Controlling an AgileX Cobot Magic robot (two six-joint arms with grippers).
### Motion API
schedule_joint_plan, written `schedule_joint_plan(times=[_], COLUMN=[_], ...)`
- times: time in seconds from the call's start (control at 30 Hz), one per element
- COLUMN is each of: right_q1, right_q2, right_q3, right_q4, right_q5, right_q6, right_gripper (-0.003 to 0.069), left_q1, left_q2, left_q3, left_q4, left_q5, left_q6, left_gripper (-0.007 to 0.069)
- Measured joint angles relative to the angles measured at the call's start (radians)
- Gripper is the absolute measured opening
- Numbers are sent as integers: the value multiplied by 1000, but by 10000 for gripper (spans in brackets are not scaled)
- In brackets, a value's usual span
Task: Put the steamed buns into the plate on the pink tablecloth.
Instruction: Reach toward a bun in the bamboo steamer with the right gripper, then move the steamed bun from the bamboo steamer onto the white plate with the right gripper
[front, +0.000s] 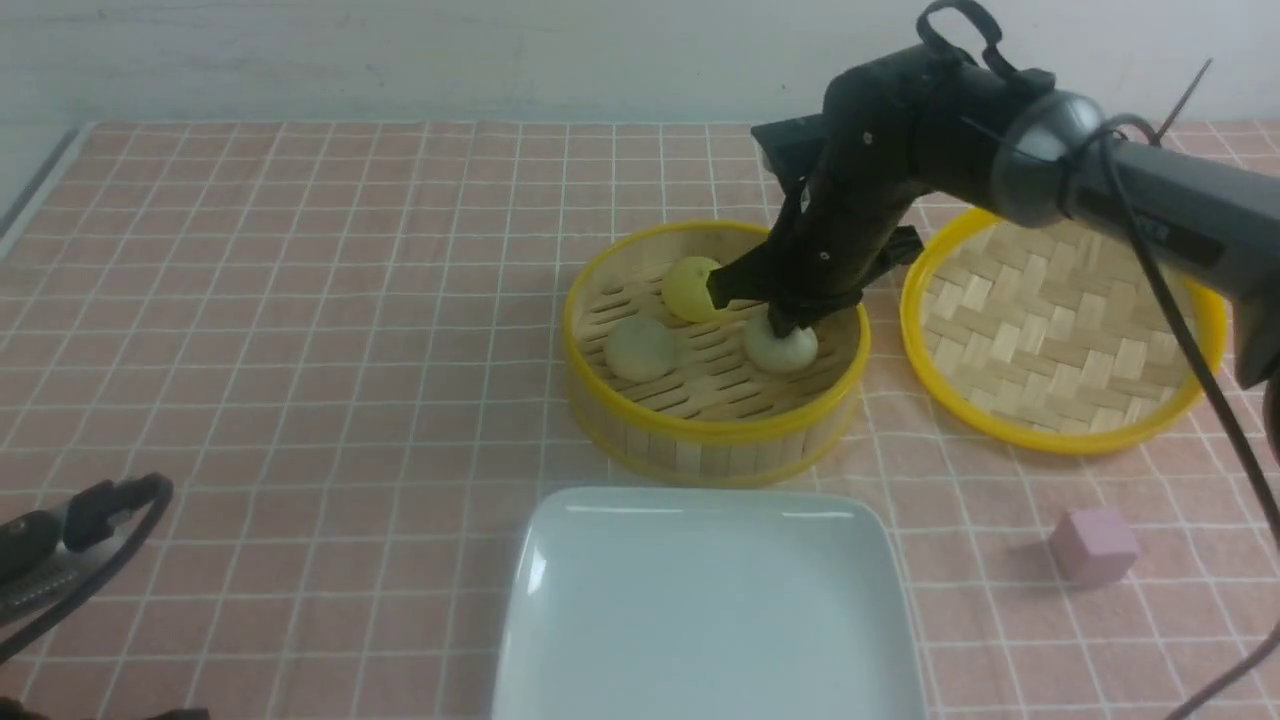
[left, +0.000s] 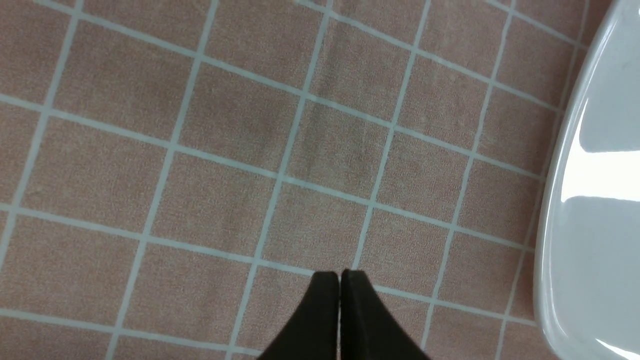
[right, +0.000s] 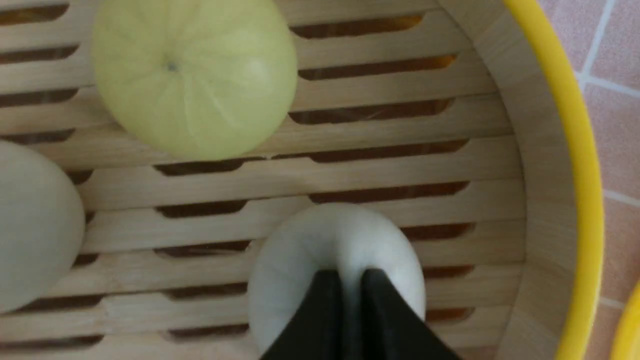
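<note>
a round, yellow-rimmed bamboo steamer basket (front: 716, 430) stands on the pink tablecloth (front: 330, 420), just beyond the white square plate (front: 710, 610). inside sit three small round buns: a yellow bun (front: 690, 289) towards the far side, a left pale bun (front: 640, 349), and a right pale bun (front: 780, 348). the right tool (right: 350, 282) reaches down from above, its tips drawn in and clamped on the top of the right pale bun, with a thin ridge of it showing between them. the left tool (left: 340, 282) is over the cloth left of the plate, tips together, holding nothing.

the buns look light, soft and smooth, likely to dent or tear if squeezed hard. this top pinch is shallow, and the bun might slip out; a hold around its middle would probably be surer when lifting it over the basket's near rim.
</note>
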Motion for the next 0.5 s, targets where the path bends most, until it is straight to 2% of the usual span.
schedule_joint_plan(times=[0.23, 0.3, 0.4, 0.5], right_q1=[1, 20, 71, 141], right_q2=[-229, -377, -533, -615], right_q3=[37, 151, 354, 588], right_q4=[48, 78, 113, 152], right_q5=[186, 205, 155, 18], right_q6=[-25, -26, -11, 28], right_gripper=[13, 13, 13, 15], left_q1=[0, 0, 0, 0], left_q2=[0, 0, 0, 0], left_q3=[0, 0, 0, 0], left_q4=[0, 0, 0, 0], left_q5=[-1, -1, -1, -1], left_q6=[-3, -3, -3, -3], left_gripper=[34, 38, 41, 43])
